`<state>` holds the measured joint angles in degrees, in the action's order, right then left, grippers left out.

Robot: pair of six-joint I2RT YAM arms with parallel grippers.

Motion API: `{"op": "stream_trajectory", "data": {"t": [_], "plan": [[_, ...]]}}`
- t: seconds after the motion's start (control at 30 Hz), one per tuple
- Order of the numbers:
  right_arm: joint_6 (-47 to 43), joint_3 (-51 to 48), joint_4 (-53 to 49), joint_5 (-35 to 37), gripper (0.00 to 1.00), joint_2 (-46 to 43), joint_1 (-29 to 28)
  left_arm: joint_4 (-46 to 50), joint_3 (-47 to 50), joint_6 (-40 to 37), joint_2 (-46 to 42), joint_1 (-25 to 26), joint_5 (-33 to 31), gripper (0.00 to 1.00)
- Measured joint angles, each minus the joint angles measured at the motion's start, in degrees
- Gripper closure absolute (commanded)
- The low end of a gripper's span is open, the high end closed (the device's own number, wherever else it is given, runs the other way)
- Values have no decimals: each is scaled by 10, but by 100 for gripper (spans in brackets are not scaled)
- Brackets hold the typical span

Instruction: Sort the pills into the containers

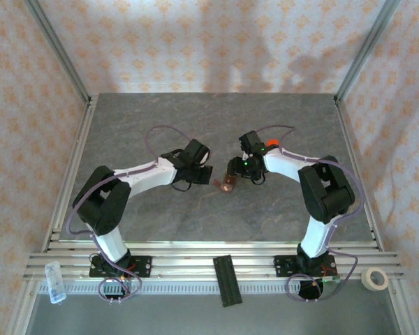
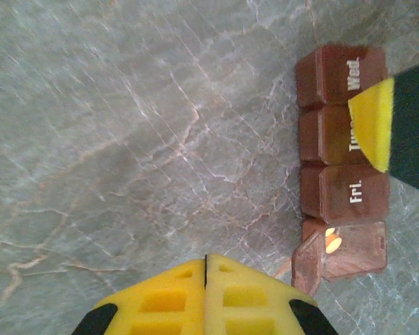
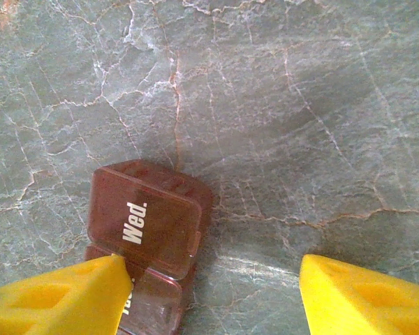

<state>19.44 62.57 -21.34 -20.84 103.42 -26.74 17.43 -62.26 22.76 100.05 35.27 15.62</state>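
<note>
Grey marbled stone makes up the tabletop (image 1: 160, 118), which is walled by patterned panels. From its near edge the left arm (image 1: 136, 174) and the right arm (image 1: 293, 164) both bend inward and meet close to the middle. On the rail in front of the bases a black ribbed bar (image 1: 227, 279) lies between the two mounts, with a clear box (image 1: 56, 281) far to the left and a tape roll (image 1: 375, 279) far to the right.

The left pincer (image 2: 206, 262) is clenched on nothing, its yellow fingers pressed flat together, and it hangs near the container strip (image 2: 332, 136) but apart from it. The right pincer (image 3: 213, 265) stands released, its jaws well apart over bare stone. One of its fingers (image 3: 63, 293) overlaps the edge of the strip just below the compartment marked "Wed."; I cannot tell whether it touches.

The reddish-brown container strip lies on the tabletop between the two pincers, near the centre. In the left wrist view its lids read "Wed.", a partly hidden label, and "Fri.". The end compartment beyond "Fri." has its lid swung open, and a pale pill (image 2: 332, 241) sits inside it.
</note>
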Motion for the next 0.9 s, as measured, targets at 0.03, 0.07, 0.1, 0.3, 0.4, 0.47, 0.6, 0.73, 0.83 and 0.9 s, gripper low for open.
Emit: {"op": "stream_trajectory", "data": {"t": [0.03, 0.07, 0.1, 0.3, 0.4, 0.47, 0.6, 0.73, 0.83, 0.9], "plan": [[0, 0, 0, 0, 34, 0, 0, -7, 3, 4, 3, 0, 9, 100], [0, 0, 0, 0, 34, 0, 0, -14, 7, 9, 7, 0, 17, 100], [0, 0, 0, 0, 34, 0, 0, -20, 9, 13, 9, 0, 24, 100], [0, -1, 2, 0, 34, 0, 0, -53, 11, 33, 15, 5, 55, 100], [0, -1, 4, 0, 34, 0, 0, -62, 11, 40, 15, 10, 64, 100], [0, -2, 5, 0, 34, 0, 0, -67, 11, 44, 15, 12, 67, 100], [0, -4, 9, -2, 34, 0, 0, -73, 11, 47, 15, 21, 70, 100], [0, -4, 10, -2, 34, 0, 0, -80, 11, 52, 15, 32, 72, 100], [0, -5, 11, -2, 34, 0, 0, -82, 11, 57, 15, 40, 76, 100], [0, -5, 11, -2, 35, 0, 0, -82, 11, 58, 15, 46, 77, 100]]}}
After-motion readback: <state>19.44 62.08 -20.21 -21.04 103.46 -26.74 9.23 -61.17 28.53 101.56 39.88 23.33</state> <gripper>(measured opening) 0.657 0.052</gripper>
